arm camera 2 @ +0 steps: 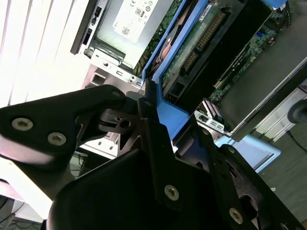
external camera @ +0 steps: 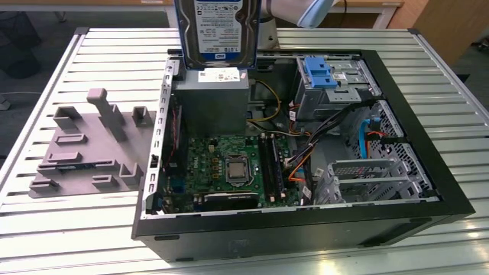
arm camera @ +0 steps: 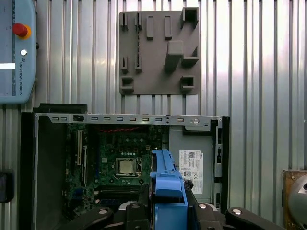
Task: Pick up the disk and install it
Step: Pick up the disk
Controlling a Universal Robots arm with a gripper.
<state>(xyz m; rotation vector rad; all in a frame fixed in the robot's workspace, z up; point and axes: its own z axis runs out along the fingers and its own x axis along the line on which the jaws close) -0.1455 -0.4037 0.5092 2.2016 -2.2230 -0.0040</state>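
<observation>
Pick done: fingers clamped shut on the blue carrier edge of the disk, which hangs upright in the air. Install not done, disk seated nowhere. Power supply and case rim sit close below the fingers. Drive cage is well apart from the fingers. Free air above the case; cables crowd inside.
</observation>
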